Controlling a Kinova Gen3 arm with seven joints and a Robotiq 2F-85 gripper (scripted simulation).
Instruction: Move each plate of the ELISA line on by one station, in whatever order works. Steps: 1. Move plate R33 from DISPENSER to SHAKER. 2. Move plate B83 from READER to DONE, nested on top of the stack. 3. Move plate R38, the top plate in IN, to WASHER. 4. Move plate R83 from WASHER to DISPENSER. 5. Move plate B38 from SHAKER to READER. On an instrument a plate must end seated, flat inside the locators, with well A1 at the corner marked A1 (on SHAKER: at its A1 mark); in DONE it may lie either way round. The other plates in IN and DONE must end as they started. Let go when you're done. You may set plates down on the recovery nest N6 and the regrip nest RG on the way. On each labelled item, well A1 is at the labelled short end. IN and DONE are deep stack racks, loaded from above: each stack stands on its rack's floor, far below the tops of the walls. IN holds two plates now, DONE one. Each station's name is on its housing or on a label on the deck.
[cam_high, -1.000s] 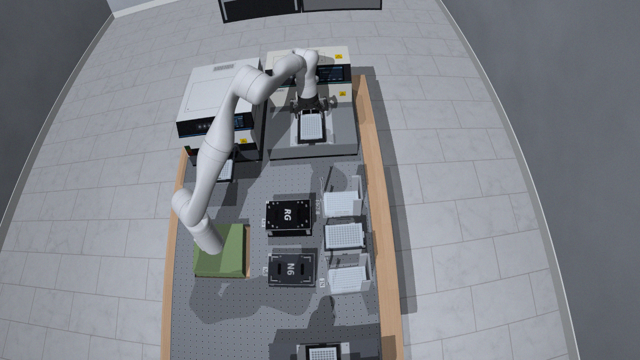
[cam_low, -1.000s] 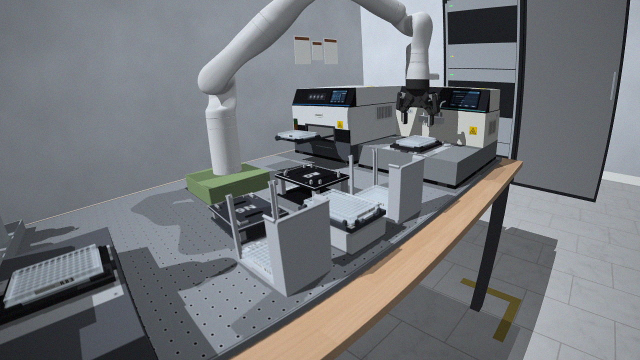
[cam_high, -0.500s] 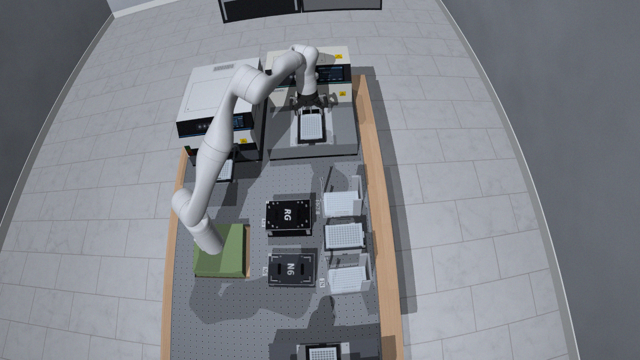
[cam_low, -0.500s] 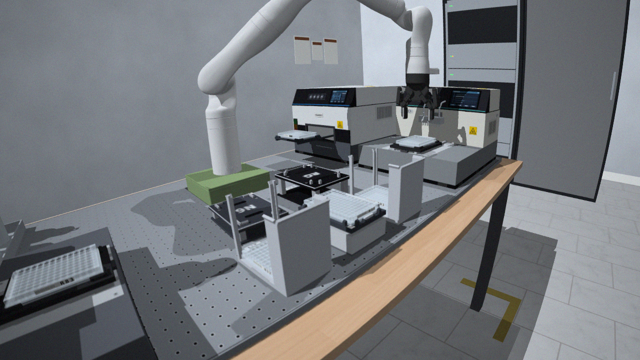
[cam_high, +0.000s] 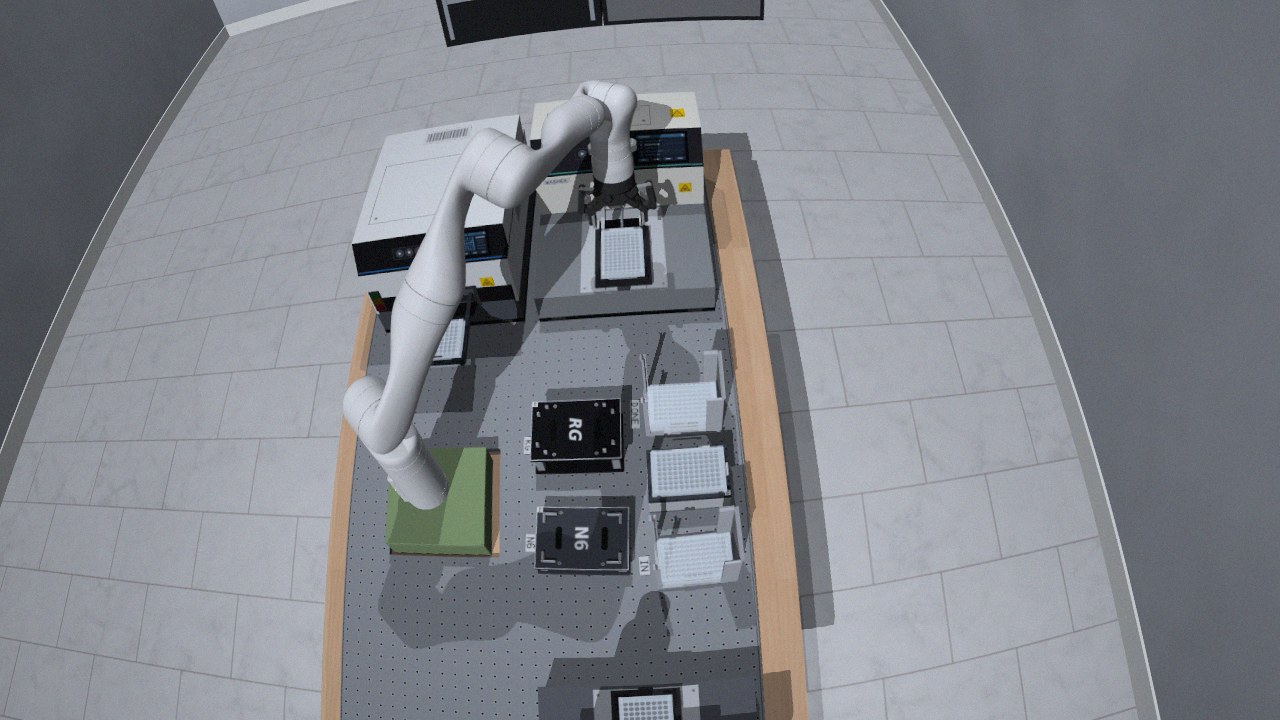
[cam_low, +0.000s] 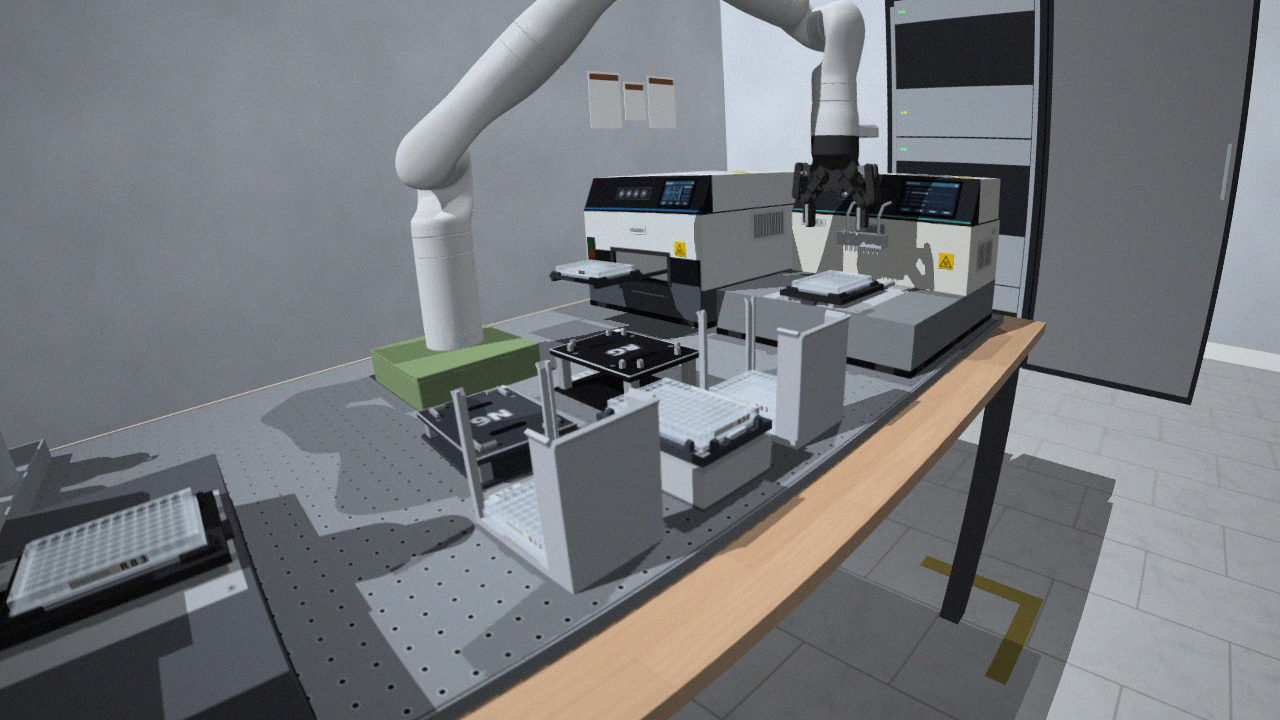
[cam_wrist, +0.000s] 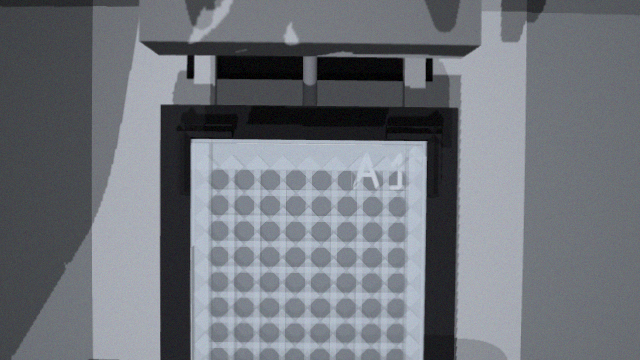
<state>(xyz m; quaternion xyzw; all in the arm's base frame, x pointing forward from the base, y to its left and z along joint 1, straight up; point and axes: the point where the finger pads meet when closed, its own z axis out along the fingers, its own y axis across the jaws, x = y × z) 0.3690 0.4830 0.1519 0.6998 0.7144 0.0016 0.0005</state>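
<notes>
Spread wide and pinching nothing: tool (cam_high: 619, 204) hanging above the far short end of the plate (cam_high: 622, 253) in the WASHER nest (cam_high: 597, 279), at 12 o'clock on the tabletop (cam_high: 501, 617). In the exterior view, tool (cam_low: 837, 214) well above that plate (cam_low: 832, 282), not touching it. Through the wrist camera, plate (cam_wrist: 307, 250) lying flat inside the black locator frame (cam_wrist: 174, 225), "A1" mark (cam_wrist: 380, 175) at its upper right corner. No label readable on this plate.

Plate R83 (cam_low: 102, 544) seated on a dark instrument at 6 o'clock. Another plate (cam_low: 592, 267) on the tray of the instrument at 11 o'clock. At 3 o'clock, a row along the tabletop edge: DONE rack (cam_high: 713, 380) farthest, a plate (cam_high: 687, 471) on the low station in the middle, IN rack (cam_high: 735, 546) nearest. RG nest (cam_high: 575, 429) and N6 nest (cam_high: 581, 538) at the centre, both bare. Arm standing on a green base (cam_high: 465, 519) at 9 o'clock.
</notes>
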